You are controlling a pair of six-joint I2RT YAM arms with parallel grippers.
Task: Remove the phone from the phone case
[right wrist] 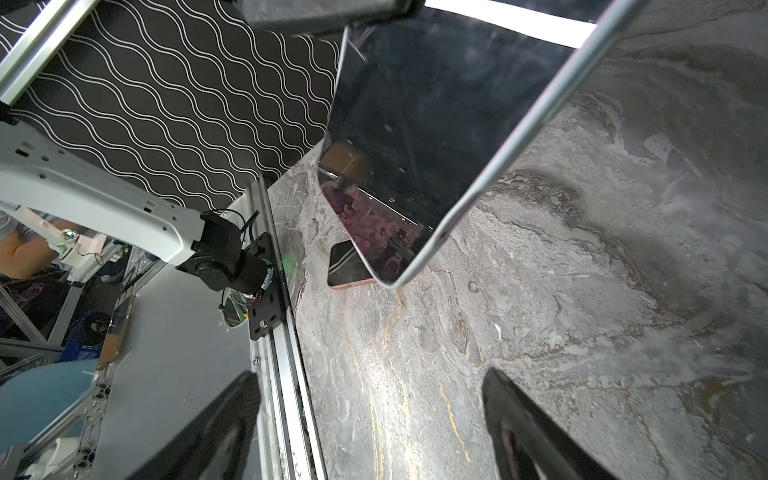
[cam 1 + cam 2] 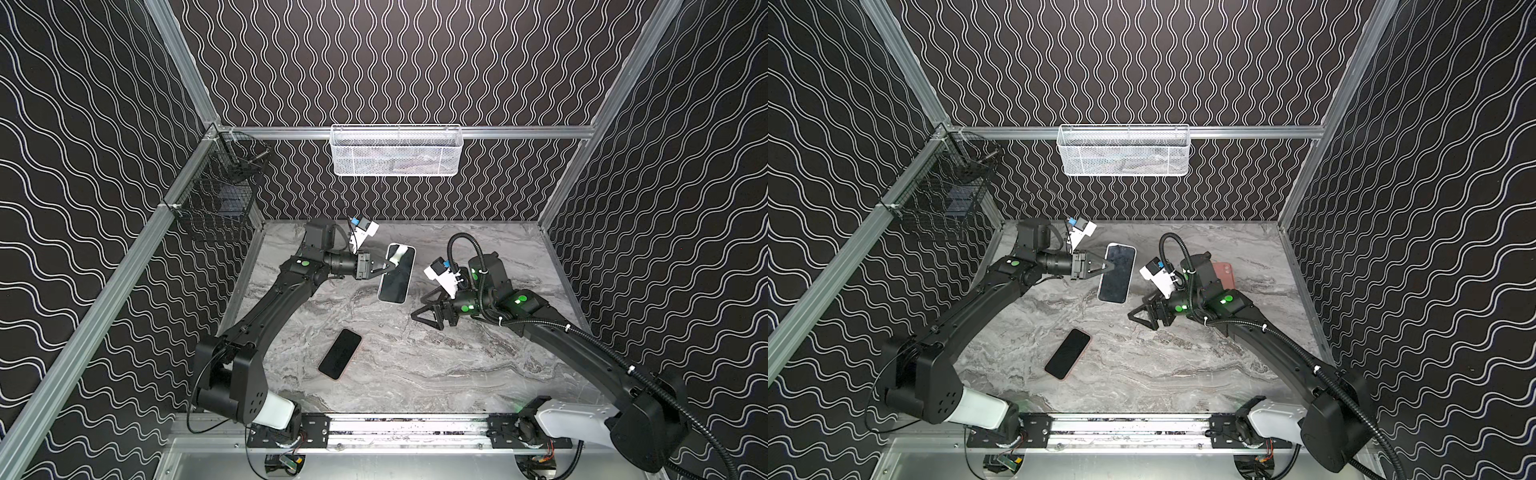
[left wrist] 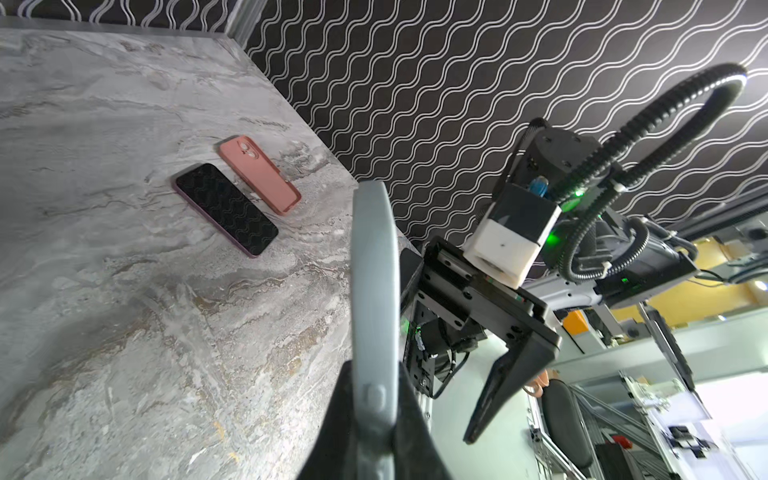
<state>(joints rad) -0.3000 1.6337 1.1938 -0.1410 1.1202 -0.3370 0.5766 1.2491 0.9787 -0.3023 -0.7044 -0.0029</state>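
Three phones and one empty pink case (image 3: 259, 178). The left end effector (image 2: 390, 266) clamps the grey-cased phone (image 2: 397, 276) above the table (image 2: 457, 374), screen up, long axis running far-to-near. Two others lie flat: a pink-edged phone (image 2: 340, 353) and a purple-edged phone (image 3: 226, 210). The right end effector (image 2: 419, 308) is spread wide, holding nothing.

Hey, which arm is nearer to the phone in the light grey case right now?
Left. The left gripper has its jaws shut on the cased phone's long edge; the right gripper sits apart, jaws open.
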